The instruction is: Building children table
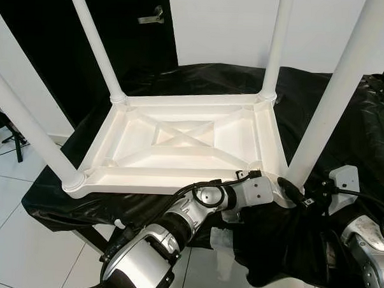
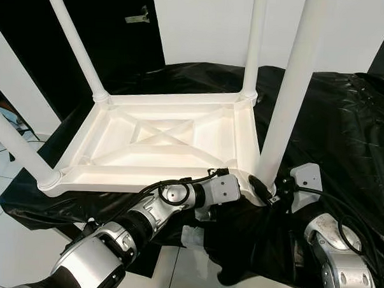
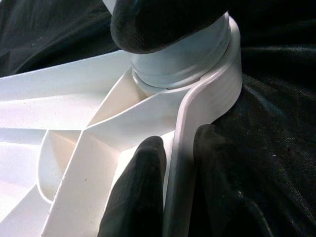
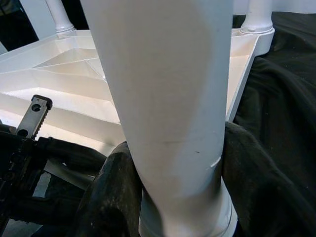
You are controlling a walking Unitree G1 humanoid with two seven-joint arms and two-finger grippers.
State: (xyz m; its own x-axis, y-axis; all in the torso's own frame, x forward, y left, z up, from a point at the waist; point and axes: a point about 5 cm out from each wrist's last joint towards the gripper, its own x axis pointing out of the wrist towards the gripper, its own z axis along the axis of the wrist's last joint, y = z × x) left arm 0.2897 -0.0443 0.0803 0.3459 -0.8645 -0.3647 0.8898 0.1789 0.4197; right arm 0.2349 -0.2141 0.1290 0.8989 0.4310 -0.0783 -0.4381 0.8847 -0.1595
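Note:
A white children's table point(image 1: 179, 140) lies upside down on a black cloth, its four legs pointing up. The near right leg point(image 1: 337, 93) stands in its corner socket. At that leg's base my right gripper point(image 1: 292, 190) is shut around it, and the wrist view shows the black fingers point(image 4: 111, 192) on both sides of the leg point(image 4: 163, 98). Just left of the same corner, my left gripper point(image 1: 267, 180) is shut on the table's rim point(image 3: 217, 94), one finger point(image 3: 143, 187) inside the rim and one outside.
The black cloth point(image 1: 345, 138) drapes over the support and hangs toward the white tiled floor point(image 1: 10, 225). The far legs point(image 1: 94, 44) and near left leg point(image 1: 27, 124) rise high. A dark door with a handle point(image 1: 151, 16) stands behind.

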